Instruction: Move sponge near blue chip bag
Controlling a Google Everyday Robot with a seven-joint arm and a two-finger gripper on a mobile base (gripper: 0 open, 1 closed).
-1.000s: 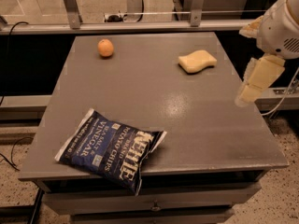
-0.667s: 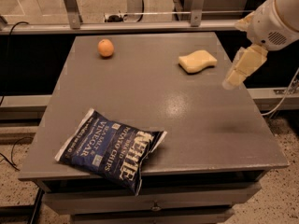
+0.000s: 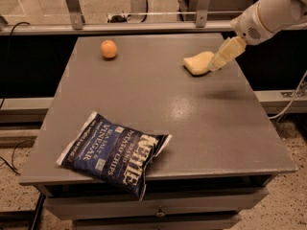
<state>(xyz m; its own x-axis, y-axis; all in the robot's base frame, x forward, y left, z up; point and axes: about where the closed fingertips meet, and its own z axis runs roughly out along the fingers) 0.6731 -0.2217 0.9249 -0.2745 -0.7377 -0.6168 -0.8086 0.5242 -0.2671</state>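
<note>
Sponge (image 3: 196, 63), well apart from the bag (image 3: 115, 152); pincer (image 3: 215, 66) at its right edge, wide apart. Approach step: you next need a firm grasp.

orange (image 3: 109, 48): far-left part of table (image 3: 201, 123) | table: grey, drawer (image 3: 158, 207) beneath | metal rail (image 3: 120, 28): behind table

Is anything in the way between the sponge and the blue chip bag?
Nothing visible: only bare table lies between the sponge and the blue chip bag. The orange sits off to the side. The gripper is beside the sponge.
</note>
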